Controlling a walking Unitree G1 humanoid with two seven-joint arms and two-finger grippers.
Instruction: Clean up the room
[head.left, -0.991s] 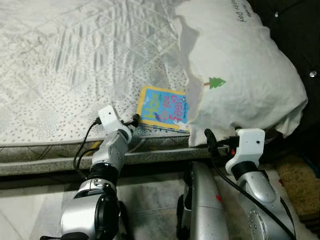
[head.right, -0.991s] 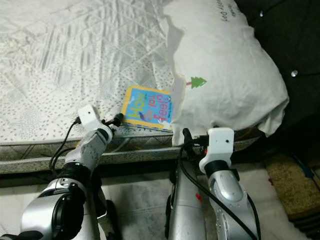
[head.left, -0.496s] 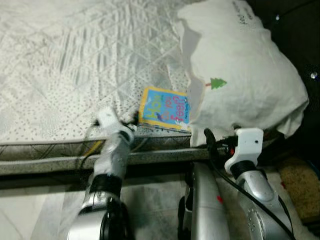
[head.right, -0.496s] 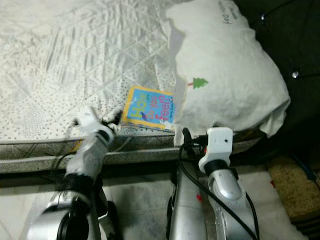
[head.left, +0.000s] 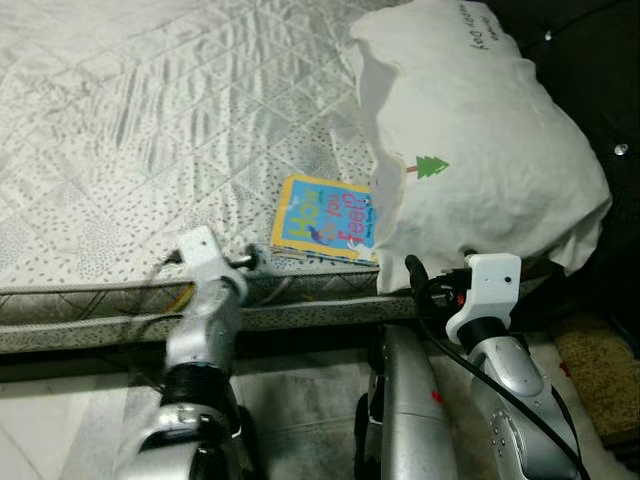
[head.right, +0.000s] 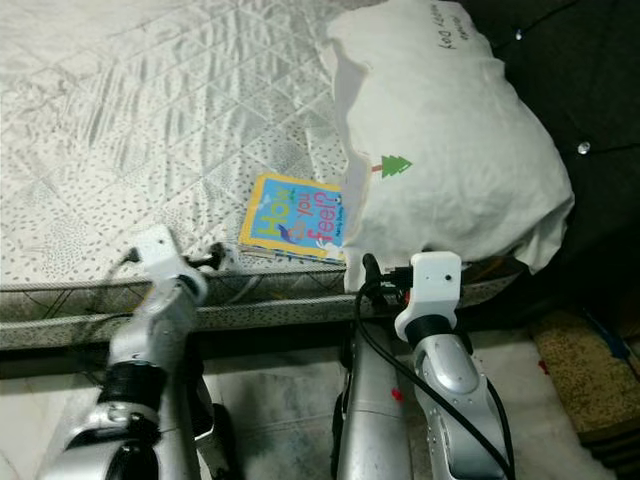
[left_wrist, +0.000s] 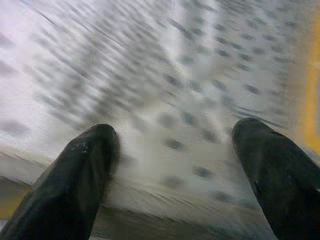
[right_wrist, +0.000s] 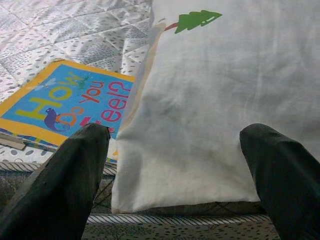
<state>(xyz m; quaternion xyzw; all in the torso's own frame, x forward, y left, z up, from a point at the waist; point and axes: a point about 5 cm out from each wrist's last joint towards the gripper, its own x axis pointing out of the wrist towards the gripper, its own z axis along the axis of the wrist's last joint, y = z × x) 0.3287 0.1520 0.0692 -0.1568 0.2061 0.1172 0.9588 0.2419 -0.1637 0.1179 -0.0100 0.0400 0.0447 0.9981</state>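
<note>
Meanwhile, the left gripper (left_wrist: 170, 150) hovers wide open and empty at the mattress (head.left: 150, 120) edge. At its 2 o'clock lies a book (head.left: 325, 220), tucked under a pillow (head.left: 480, 150); the right gripper (right_wrist: 175, 170), also spread and empty, faces that pillow.

Head stereo pair: looking steeply down from above the mattress (head.left: 150, 130) edge, with pillow (head.left: 480, 150) at 1 o'clock and book (head.left: 325, 220) near centre, both arms in the foreground. Left wrist view: very close over dotted quilting, blurred. Right wrist view: low and near, facing the pillow and book, shared with the head pair.
</note>
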